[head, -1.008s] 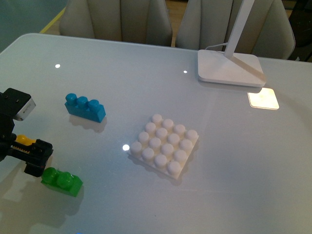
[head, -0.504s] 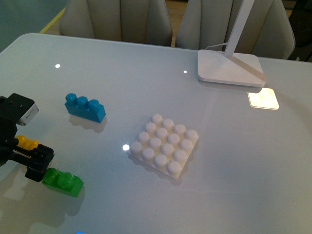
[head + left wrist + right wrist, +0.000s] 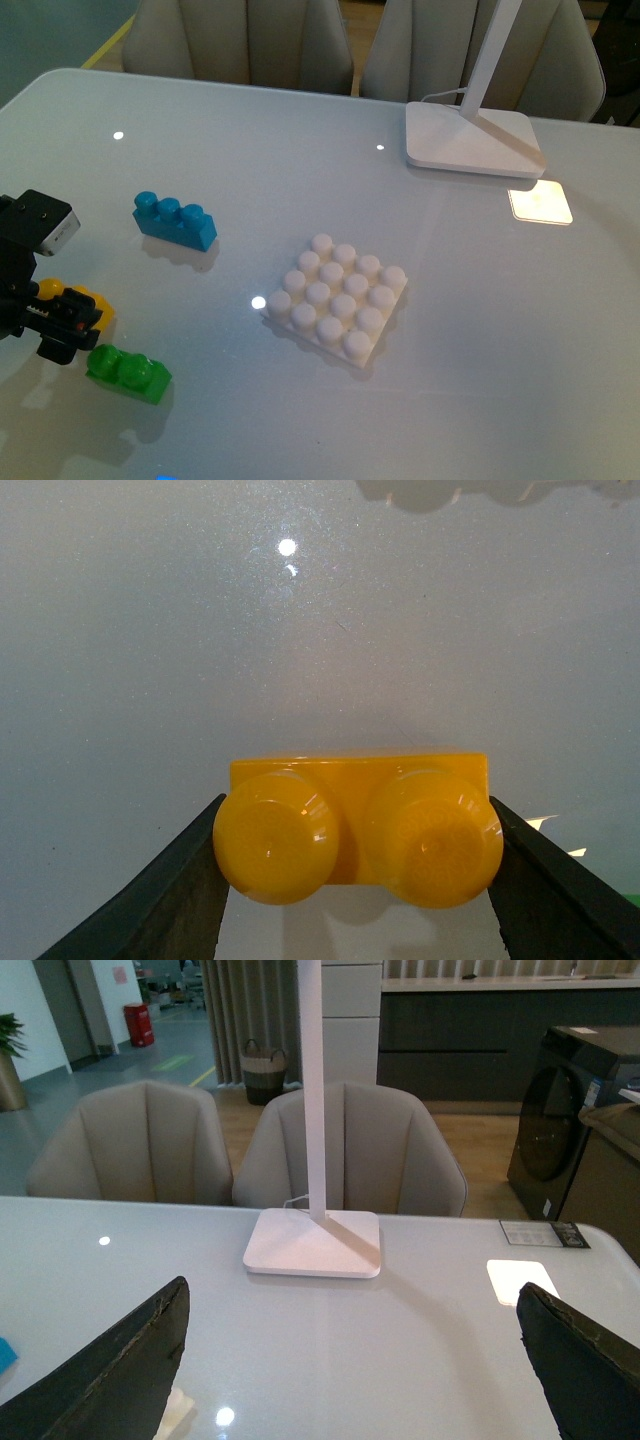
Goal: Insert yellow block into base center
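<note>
The left gripper (image 3: 62, 318) sat at the lower left of the front view, its two black fingers narrowed onto the small yellow-orange two-stud plastic block (image 3: 355, 825). In the left wrist view one finger pressed against each short end of the block, with no gap visible on either side. This was judged a completed grasp. Whether the block had left the glossy white table (image 3: 300, 130) could not be told.

Compared with the pictures taken a second and half a second before, the left gripper had shifted slightly lower and rightward in the frame, and more of the yellow block showed past the fingers. Nothing else had moved:
- the green two-stud brick (image 3: 127, 373) lay just below the gripper, close to the lower finger;
- the blue three-stud brick (image 3: 174, 220) lay above and to the right;
- the flat square white studded base (image 3: 340, 300) stayed at centre frame with all its studs bare.

The block remained well apart from the base — the carry had not begun. The next move would likely call for a lift clear of the green brick, then travel right toward the base centre.

The right gripper (image 3: 352, 1295) showed only in its own wrist view, fingers spread wide with nothing between them, facing the white lamp foot (image 3: 313, 1243).
</note>
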You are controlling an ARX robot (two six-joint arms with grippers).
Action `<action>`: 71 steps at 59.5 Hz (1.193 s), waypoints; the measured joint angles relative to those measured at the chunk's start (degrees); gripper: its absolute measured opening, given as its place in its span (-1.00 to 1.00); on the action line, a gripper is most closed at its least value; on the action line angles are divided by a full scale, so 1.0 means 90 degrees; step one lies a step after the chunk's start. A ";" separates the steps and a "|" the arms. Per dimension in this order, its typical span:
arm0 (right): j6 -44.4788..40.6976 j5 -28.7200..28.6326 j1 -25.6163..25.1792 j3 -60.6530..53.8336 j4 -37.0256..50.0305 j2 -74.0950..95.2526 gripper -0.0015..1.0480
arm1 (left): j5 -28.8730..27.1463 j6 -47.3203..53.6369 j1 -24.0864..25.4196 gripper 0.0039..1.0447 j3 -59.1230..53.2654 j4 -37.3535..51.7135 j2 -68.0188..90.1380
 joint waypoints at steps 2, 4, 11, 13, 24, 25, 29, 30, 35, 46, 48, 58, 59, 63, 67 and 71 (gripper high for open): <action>0.0000 0.0000 0.0000 0.0000 0.0000 0.0000 0.83 | 0.0002 -0.0039 -0.0017 0.21 -0.0019 0.0007 -0.0019; 0.0000 0.0000 0.0000 0.0000 0.0000 0.0000 0.83 | 0.0024 -0.0083 -0.0041 0.21 -0.0063 0.0007 -0.0058; 0.0000 0.0000 0.0000 0.0000 0.0000 0.0000 0.83 | 0.0124 -0.0226 -0.0180 0.21 -0.0306 0.0005 -0.0311; 0.0000 0.0000 0.0000 0.0000 0.0000 0.0000 0.83 | 0.0165 -0.0265 -0.0228 0.21 -0.0379 0.0005 -0.0427; 0.0000 0.0000 0.0000 0.0000 0.0000 0.0000 0.83 | 0.0236 -0.0464 -0.0593 0.20 -0.0755 -0.0049 -0.1243; 0.0000 0.0000 0.0000 0.0000 0.0000 0.0000 0.83 | 0.0238 -0.0474 -0.0622 0.20 -0.0780 -0.0058 -0.1297; 0.0000 0.0000 0.0000 0.0000 0.0000 0.0000 0.83 | 0.0238 -0.0551 -0.0848 0.20 -0.0937 -0.0143 -0.1654; 0.0000 0.0000 0.0000 0.0000 0.0000 0.0000 0.83 | 0.0243 -0.0583 -0.0920 0.20 -0.0976 -0.0165 -0.1746; 0.0000 0.0000 0.0000 0.0000 0.0000 0.0000 0.83 | 0.0284 -0.0712 -0.1299 0.20 -0.1110 -0.0277 -0.2127; 0.0000 0.0000 0.0000 0.0000 0.0000 0.0000 0.83 | 0.0248 -0.0860 -0.2035 0.20 -0.1120 -0.0406 -0.2414; 0.0000 0.0000 0.0000 0.0000 0.0000 0.0000 0.83 | 0.0233 -0.0891 -0.2159 0.20 -0.1103 -0.0447 -0.2424; 0.0000 0.0000 0.0000 0.0000 0.0000 0.0000 0.83 | 0.0061 -0.1088 -0.2752 0.20 -0.0804 -0.0673 -0.2419; 0.0000 0.0000 0.0000 0.0000 0.0000 0.0000 0.83 | 0.0058 -0.1098 -0.2781 0.20 -0.0777 -0.0685 -0.2416; 0.0000 0.0000 0.0000 0.0000 0.0000 0.0000 0.83 | -0.0024 -0.1175 -0.2953 0.20 -0.0629 -0.0738 -0.2392; 0.0000 0.0000 0.0000 0.0000 0.0000 0.0000 0.83 | -0.0092 -0.1256 -0.3096 0.20 -0.0486 -0.0765 -0.2327; 0.0000 0.0000 0.0000 0.0000 0.0000 0.0000 0.83 | -0.0158 -0.1360 -0.3218 0.20 -0.0357 -0.0789 -0.2229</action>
